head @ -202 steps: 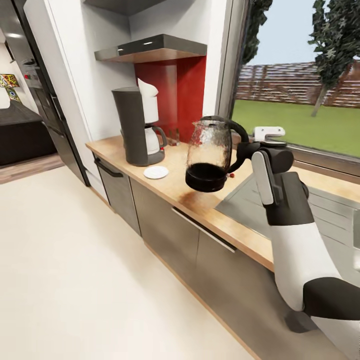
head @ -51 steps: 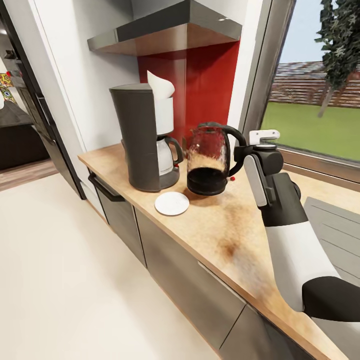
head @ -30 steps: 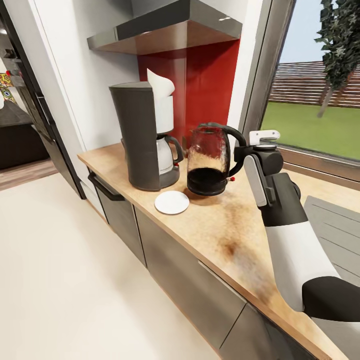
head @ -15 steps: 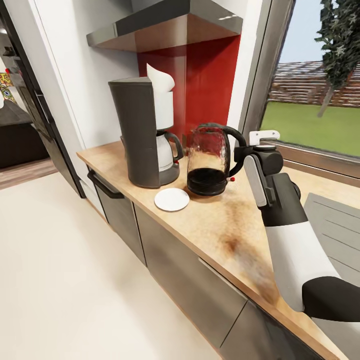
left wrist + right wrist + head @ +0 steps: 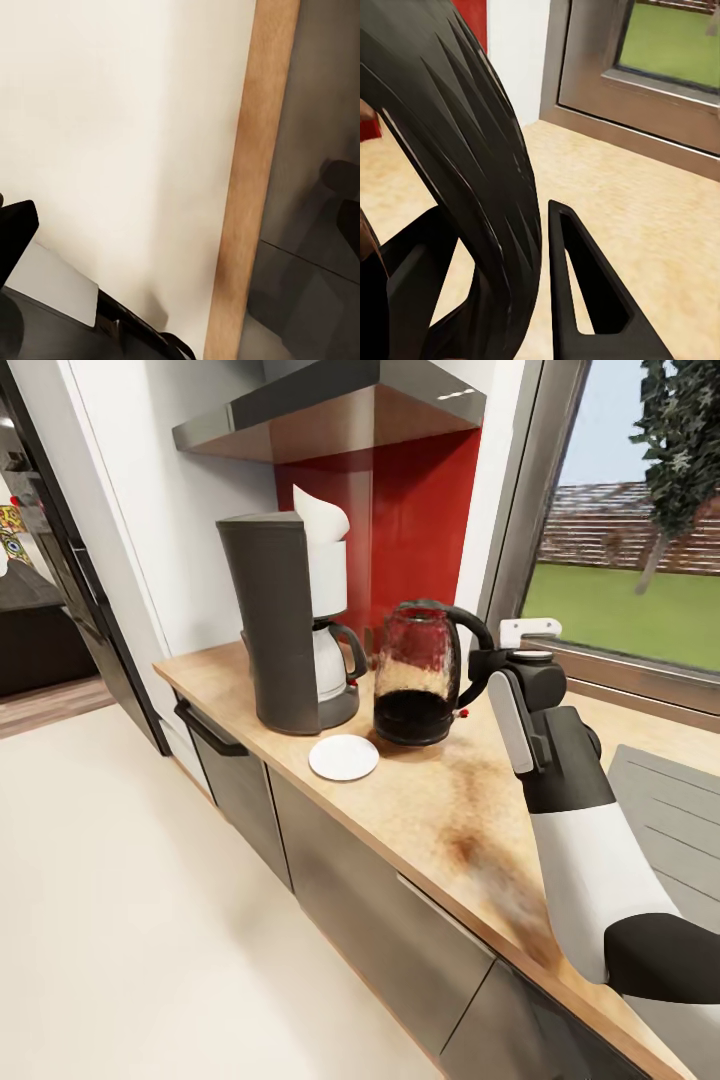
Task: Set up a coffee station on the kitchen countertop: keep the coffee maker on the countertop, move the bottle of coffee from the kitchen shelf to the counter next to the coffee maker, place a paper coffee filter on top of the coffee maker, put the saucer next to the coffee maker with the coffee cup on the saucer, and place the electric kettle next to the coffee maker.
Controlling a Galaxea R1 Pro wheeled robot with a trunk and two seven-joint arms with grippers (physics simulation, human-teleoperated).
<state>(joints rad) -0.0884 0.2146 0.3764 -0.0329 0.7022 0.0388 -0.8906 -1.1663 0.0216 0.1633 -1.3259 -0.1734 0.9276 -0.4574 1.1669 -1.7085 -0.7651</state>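
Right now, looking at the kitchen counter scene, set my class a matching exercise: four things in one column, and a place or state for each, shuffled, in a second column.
Things:
1. electric kettle
2. saucer
3. paper coffee filter
4. coffee maker

Places or states:
A. sticks up from the top of the grey tower
B. lies flat and bare near the counter's front edge
C. stands between the wall and the glass jug
D. handle sits between the right gripper's jaws

Pairs: 1-D, 2-B, 3-A, 4-C
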